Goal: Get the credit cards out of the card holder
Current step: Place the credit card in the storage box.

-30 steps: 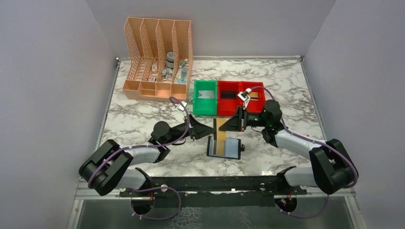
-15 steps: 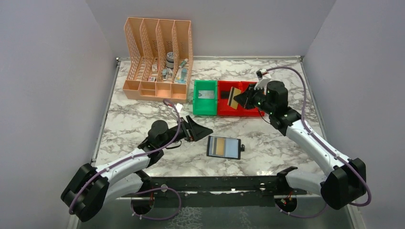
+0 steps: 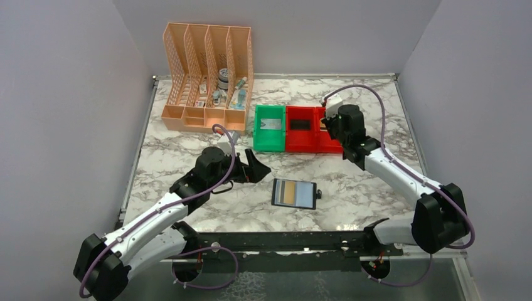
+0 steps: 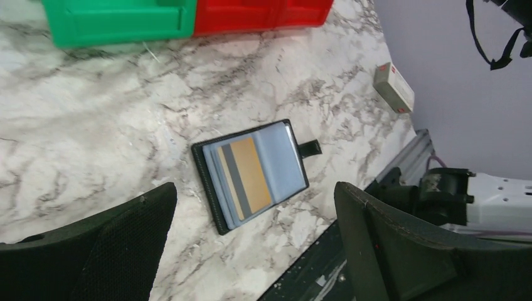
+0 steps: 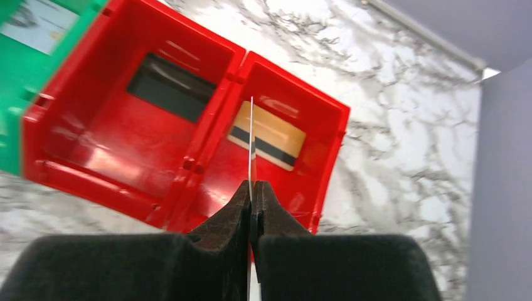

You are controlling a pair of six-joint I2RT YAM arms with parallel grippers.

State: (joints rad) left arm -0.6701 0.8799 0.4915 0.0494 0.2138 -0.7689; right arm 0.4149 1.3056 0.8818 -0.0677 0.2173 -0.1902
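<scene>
**Station status: card holder open on tabletop, one card gripped over the bins**

**Card holder.** The card holder [image 4: 251,175] is a flat black rectangular bifold. It lies open, face up, on the white, grey-veined marble-pattern tabletop [image 3: 175,157], between the two arms and nearer than the bins. Its inner panels are smooth grey-blue, and a short black tab projects from one side. A tan card with a dark stripe [image 4: 248,174] sits in one panel.

**Left jaws.** Spread wide and gripping nothing. They hover above the bare tabletop beside the card holder, and their black, finely textured pads [image 4: 125,244] do not touch it.

**Right jaws.** Closed on a thin rigid card [image 5: 251,138], seen edge-on as a pale line. The card stands upright over the right red bin [image 5: 332,144].

**Containers.**
- Right red bin: glossy moulded plastic; a tan striped card [image 5: 266,137] lies flat inside.
- Left red bin [image 5: 106,138]: holds a flat black rectangle [image 5: 169,84].
- Green bin [image 3: 270,147]: holds a pale card [image 3: 271,123].
- Peach lattice organizer [image 3: 207,75]: four upright slots; it stands at the far left and holds small items too small to identify.
</scene>
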